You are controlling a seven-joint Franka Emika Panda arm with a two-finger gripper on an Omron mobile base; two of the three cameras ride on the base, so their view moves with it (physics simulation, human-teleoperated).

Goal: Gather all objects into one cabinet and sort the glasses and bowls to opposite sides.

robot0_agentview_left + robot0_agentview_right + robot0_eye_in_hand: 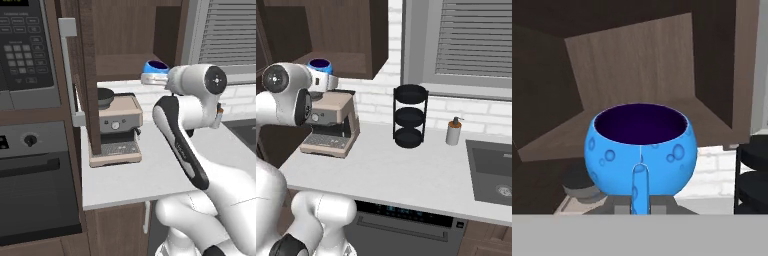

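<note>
The small bright-blue mug (641, 150) with its dark purple inside is held upright in my gripper (640, 175), which is shut on its handle. The fingers lie on either side of the handle. The mug (156, 66) hangs at the open front of the dark brown wall cabinet (125, 62), just above its bottom board. The cabinet door (89, 75) stands swung out edge-on, with its grey bar handle (67, 70) at the left. From the right, the mug (320, 65) sits on top of the hand (326, 80) below the cabinet (346, 30). The other objects to gather are out of view.
A beige coffee machine (117, 130) stands on the white counter (150, 175) under the cabinet. A black three-tier rack (410, 116), a soap dispenser (454, 131) and a sink (491, 170) lie to the right. A microwave (25, 45) and an oven (35, 190) are at the left.
</note>
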